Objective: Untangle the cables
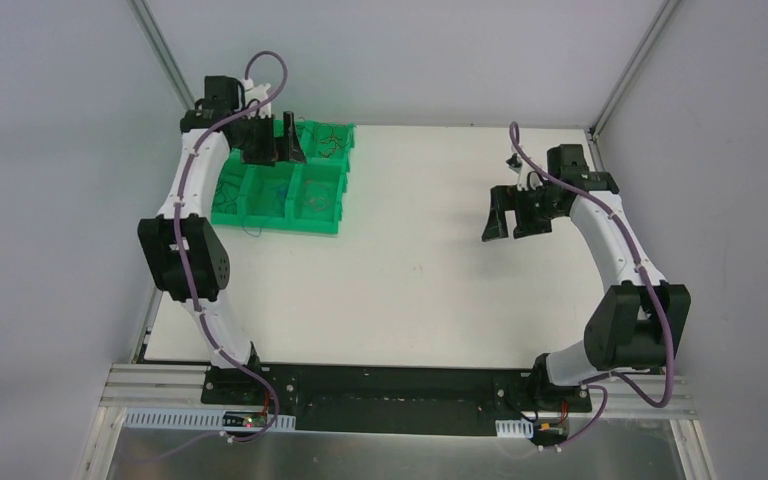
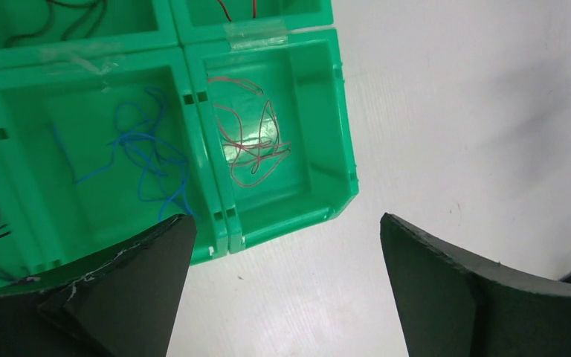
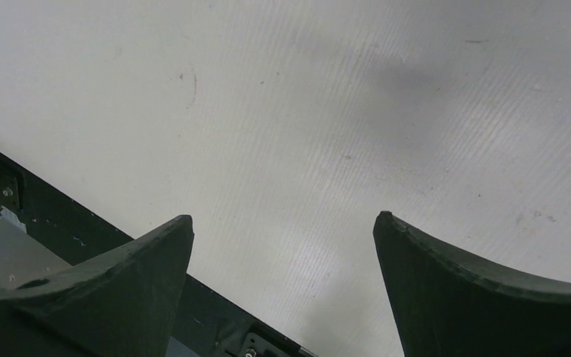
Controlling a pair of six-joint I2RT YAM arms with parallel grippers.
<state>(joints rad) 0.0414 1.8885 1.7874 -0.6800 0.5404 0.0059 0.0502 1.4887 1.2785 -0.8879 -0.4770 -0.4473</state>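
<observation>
The cables lie sorted in a green compartment tray at the table's far left. In the left wrist view, thin red wires lie in the corner compartment, blue wires in the one beside it, and black wires in a farther one. My left gripper hovers over the tray, open and empty, with bare table between its fingertips. My right gripper is open and empty above the table's right side, far from the tray.
The tray's near right corner sits on the white table. A thin dark wire end sticks out at the tray's near edge. The black base rail runs along the table's near edge.
</observation>
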